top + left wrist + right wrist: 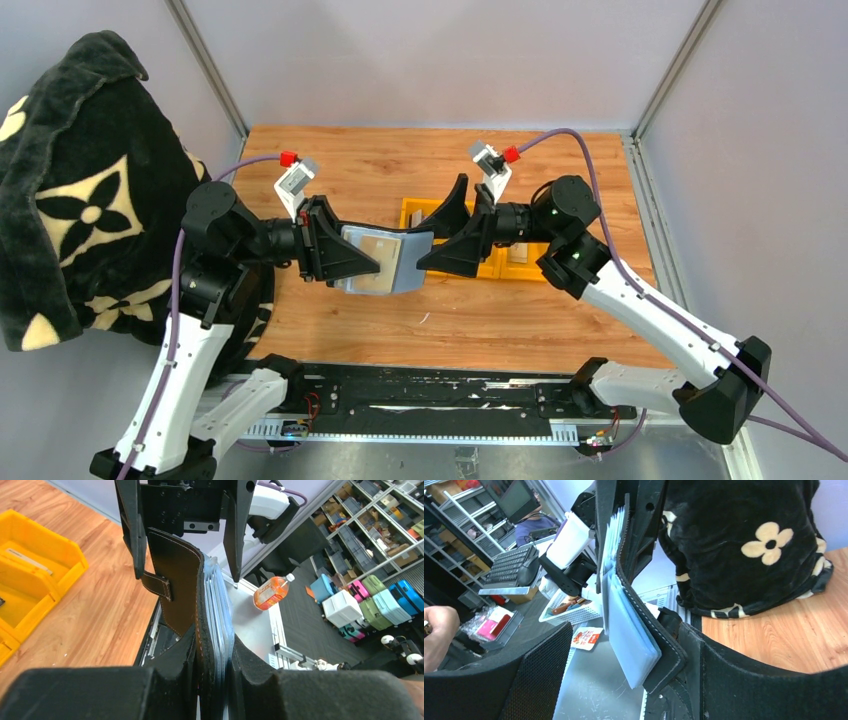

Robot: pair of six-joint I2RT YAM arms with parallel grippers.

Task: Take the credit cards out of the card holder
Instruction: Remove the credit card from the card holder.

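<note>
No legible text; print on red-white packet too small to read.

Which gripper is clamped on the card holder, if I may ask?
The left gripper pinches the card holder; the right gripper stands open at its other end.

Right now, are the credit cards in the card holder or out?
In: credit cards stacked inside the card holder, clamped by the left gripper.
</note>
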